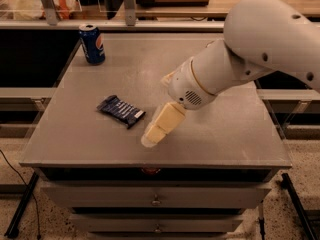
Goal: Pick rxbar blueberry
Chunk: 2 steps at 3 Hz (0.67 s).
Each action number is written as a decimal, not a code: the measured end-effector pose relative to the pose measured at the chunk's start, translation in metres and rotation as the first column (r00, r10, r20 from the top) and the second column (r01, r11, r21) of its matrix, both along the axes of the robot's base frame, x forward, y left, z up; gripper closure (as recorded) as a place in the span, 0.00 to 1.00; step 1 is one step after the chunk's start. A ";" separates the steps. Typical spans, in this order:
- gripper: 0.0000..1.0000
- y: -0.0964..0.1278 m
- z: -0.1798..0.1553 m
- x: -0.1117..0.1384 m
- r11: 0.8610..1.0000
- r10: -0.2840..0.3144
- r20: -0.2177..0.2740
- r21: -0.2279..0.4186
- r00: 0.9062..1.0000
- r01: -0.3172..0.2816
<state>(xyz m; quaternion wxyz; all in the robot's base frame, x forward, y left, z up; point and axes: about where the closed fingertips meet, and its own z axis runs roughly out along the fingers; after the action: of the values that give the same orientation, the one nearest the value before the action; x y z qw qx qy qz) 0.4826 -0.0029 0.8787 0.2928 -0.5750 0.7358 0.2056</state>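
Note:
The rxbar blueberry (121, 111), a flat dark navy wrapper with pale stripes, lies on the grey table top (100, 144) left of centre. My gripper (157, 129), cream-coloured, hangs from the big white arm (250, 49) and points down and to the left. Its tip is just above the table surface, a short way to the right of the bar's right end and apart from it. It holds nothing that I can see.
A blue Pepsi can (92, 44) stands upright at the table's back left corner. Drawers (155, 199) sit under the table's front edge. A shelf with railing posts (129, 4) runs behind the table.

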 end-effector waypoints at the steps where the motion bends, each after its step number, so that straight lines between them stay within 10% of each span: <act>1: 0.00 0.018 -0.002 0.007 1.000 0.009 0.006 0.028 1.000 -0.009; 2: 0.00 0.031 -0.009 0.016 0.999 -0.001 0.018 0.033 1.000 0.000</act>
<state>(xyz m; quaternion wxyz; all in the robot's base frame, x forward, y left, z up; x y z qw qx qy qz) 0.4987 0.0285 0.8694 0.3090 -0.5717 0.7297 0.2124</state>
